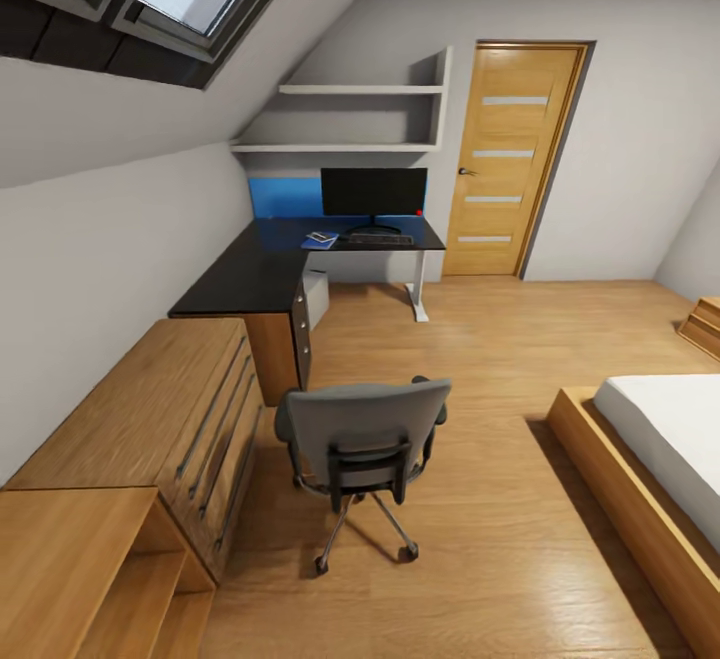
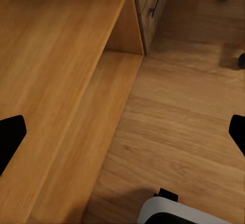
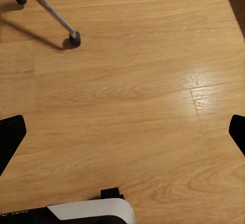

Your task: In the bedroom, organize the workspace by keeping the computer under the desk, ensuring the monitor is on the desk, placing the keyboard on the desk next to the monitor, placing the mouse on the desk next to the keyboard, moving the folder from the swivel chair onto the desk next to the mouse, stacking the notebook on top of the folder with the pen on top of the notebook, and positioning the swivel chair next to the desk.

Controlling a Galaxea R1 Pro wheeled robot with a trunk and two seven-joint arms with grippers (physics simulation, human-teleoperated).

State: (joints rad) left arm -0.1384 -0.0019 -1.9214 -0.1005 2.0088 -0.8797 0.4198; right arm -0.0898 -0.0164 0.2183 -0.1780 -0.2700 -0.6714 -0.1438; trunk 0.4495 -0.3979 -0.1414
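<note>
The swivel chair (image 1: pixel 365 434) stands on the floor in front of me with its grey back toward me, apart from the desk (image 1: pixel 255 274). On the black desk top stands the monitor (image 1: pixel 373 191), with the keyboard (image 1: pixel 380 238) in front of it. Left of the keyboard lies the blue folder (image 1: pixel 319 241) with the small notebook (image 1: pixel 322 236) on top. Mouse and pen are too small to make out. The grey computer (image 1: pixel 316 297) sits under the desk. My left gripper (image 2: pixel 122 134) is open over the floor beside a wood shelf. My right gripper (image 3: pixel 122 132) is open over bare floor near the chair's chrome base (image 3: pixel 48 7).
Light wood cabinets (image 1: pixel 170 419) and an open shelf unit (image 2: pixel 66 81) line the left wall. The bed (image 1: pixel 650 459) lies at the right. A wooden door (image 1: pixel 510 159) is in the far wall. Open floor lies between chair, desk and bed.
</note>
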